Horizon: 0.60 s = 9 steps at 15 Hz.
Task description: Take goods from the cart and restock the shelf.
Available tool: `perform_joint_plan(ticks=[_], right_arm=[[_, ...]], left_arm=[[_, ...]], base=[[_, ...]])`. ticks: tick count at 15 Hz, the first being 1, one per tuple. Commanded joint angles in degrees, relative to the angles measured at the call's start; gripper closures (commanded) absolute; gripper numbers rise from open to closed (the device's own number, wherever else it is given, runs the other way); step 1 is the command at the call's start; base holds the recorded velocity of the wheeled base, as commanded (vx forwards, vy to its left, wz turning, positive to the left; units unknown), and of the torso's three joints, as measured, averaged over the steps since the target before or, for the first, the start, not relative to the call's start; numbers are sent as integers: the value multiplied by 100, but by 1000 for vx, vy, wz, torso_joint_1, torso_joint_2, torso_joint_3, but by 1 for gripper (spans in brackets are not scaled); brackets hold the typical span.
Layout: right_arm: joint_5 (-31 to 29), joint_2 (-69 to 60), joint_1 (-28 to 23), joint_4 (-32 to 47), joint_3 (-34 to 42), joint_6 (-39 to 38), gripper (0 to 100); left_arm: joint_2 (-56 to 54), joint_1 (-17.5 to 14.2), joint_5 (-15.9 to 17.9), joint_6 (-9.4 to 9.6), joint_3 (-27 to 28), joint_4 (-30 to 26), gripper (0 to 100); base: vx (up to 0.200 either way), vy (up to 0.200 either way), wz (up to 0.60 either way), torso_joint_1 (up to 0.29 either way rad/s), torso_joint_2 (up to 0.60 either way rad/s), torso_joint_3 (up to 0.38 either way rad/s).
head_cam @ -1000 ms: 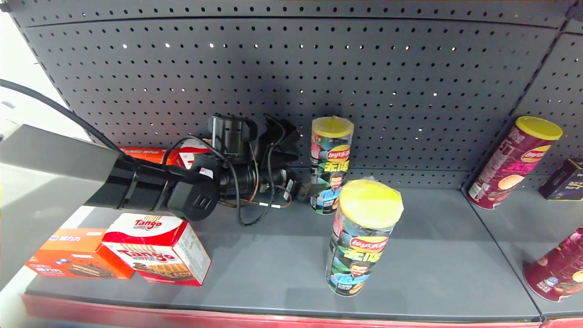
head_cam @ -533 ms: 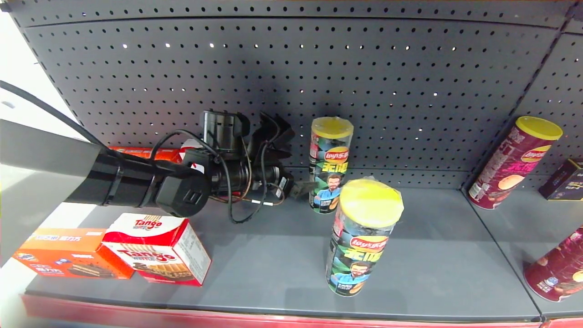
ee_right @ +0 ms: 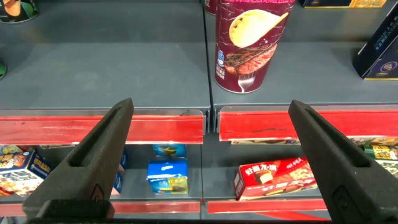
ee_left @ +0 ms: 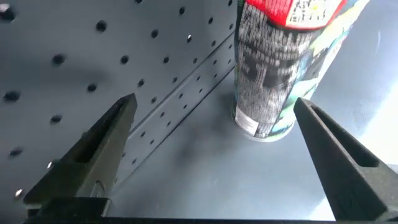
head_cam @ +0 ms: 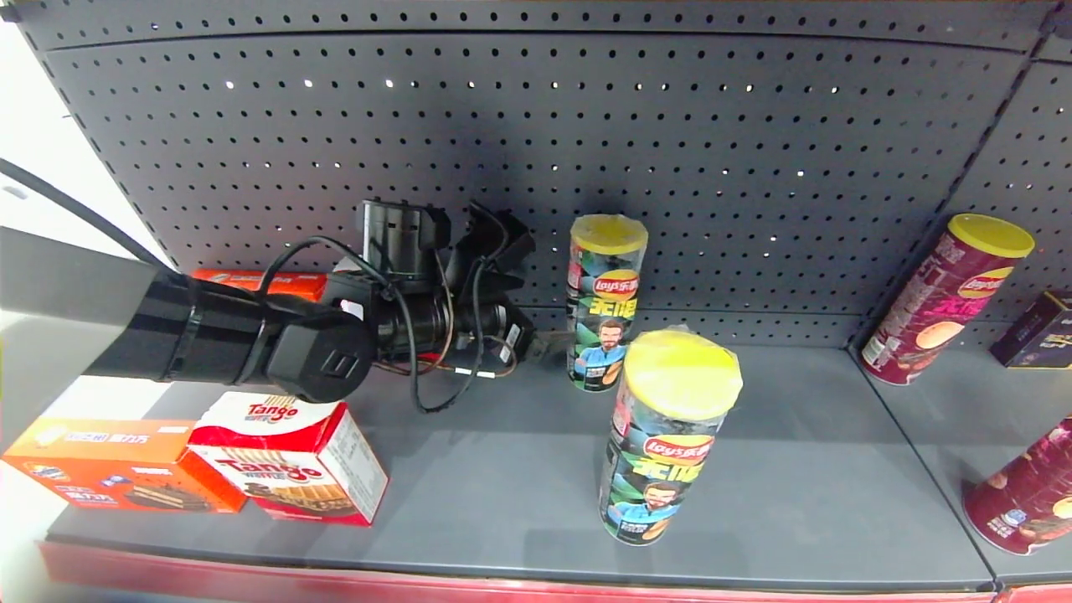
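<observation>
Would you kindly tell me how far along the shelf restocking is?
Done: the rear can and front can stand upright on the shelf. In hand: nothing; the left gripper and right gripper have open, empty jaws. Left: likely another trip to the cart.

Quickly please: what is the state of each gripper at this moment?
Left gripper: open, holding nothing; the chip can stands free just ahead of it.
Right gripper: open, holding nothing.

Bare shelf (head_cam: 502, 469) between wafer box (head_cam: 293, 456) and front chip can (head_cam: 666, 435)
</observation>
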<state>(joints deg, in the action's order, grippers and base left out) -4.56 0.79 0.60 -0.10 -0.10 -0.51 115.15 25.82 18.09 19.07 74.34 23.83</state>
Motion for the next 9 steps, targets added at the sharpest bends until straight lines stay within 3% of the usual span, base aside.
perform_joint_plan(ticks=[1, 3, 4, 6, 9], right_arm=[[-1, 9, 2, 1, 1, -2, 0], [-1, 9, 2, 1, 1, -2, 0], [-1, 9, 2, 1, 1, -2, 0], [-1, 9, 2, 1, 1, -2, 0], [-1, 9, 2, 1, 1, -2, 0]], left_arm=[[-283, 2, -42, 1, -200, -1, 0], [-397, 11, -253, 1, -280, -54, 0], [-397, 11, -403, 89, -280, -177, 0], [-388, 11, -614, 537, -262, -283, 0], [-151, 46, -921, 598, -218, -230, 0]], base=[[0, 0, 0, 0, 0, 0], [0, 0, 0, 0, 0, 0], [0, 0, 0, 0, 0, 0], [0, 0, 0, 0, 0, 0], [0, 0, 0, 0, 0, 0]])
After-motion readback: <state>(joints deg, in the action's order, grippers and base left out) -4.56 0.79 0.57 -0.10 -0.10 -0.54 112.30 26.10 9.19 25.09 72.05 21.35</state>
